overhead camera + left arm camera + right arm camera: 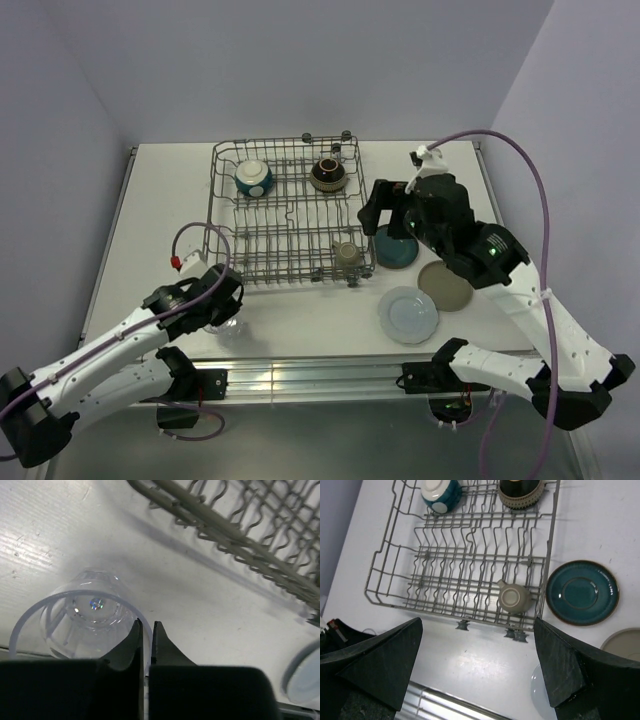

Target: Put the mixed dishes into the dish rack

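Note:
My left gripper (222,305) is shut on the rim of the clear glass (230,322) near the table's front edge, just before the dish rack (215,190). In the left wrist view one finger is inside the glass (80,620) and one outside, gripper (146,626). The rack holds the teal bowl (254,177), the dark brown bowl (328,173) and the olive-grey mug (347,254). My right gripper (390,215) is open and empty, raised over the rack's right edge. The teal plate (581,592), beige plate (445,287) and pale-blue plate (408,314) lie on the table right of the rack.
The rack (470,570) has upright tines and small black wheels along its near side. The wall stands close behind the rack. A metal rail (300,378) runs along the table's front edge, beside both arm bases.

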`<act>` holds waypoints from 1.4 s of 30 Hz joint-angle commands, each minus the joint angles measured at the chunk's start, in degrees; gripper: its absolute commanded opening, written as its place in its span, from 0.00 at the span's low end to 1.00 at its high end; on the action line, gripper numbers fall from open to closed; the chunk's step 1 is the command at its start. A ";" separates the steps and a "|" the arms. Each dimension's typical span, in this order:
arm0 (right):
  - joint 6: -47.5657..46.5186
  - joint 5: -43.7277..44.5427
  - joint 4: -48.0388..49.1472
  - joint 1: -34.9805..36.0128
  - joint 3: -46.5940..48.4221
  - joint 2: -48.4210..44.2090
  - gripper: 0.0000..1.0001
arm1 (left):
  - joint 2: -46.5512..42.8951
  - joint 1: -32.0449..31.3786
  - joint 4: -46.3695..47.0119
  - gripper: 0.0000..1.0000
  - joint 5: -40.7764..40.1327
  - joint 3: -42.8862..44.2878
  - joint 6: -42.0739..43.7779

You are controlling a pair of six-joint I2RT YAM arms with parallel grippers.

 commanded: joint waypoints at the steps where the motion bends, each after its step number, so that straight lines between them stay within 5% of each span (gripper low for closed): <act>1: 1.25 -2.28 -2.14 0.39 -2.89 -2.97 1.00 | -3.75 0.08 0.35 0.00 1.83 -1.03 0.28; 12: 2.66 -17.98 4.53 0.39 -11.33 -8.52 1.00 | -19.49 -0.45 -4.59 0.00 11.49 9.85 5.98; 20: 7.13 -41.99 18.15 0.30 -19.22 -10.19 1.00 | -28.99 -0.45 34.29 0.00 30.90 1.00 7.40; 27: 15.13 -54.57 34.31 0.30 -26.62 -12.39 1.00 | -26.89 -0.54 58.57 0.00 37.68 -6.22 3.01; 42: 19.70 -59.94 45.23 0.30 -31.37 -9.41 1.00 | -24.51 -0.45 74.60 0.00 41.29 -9.91 -1.47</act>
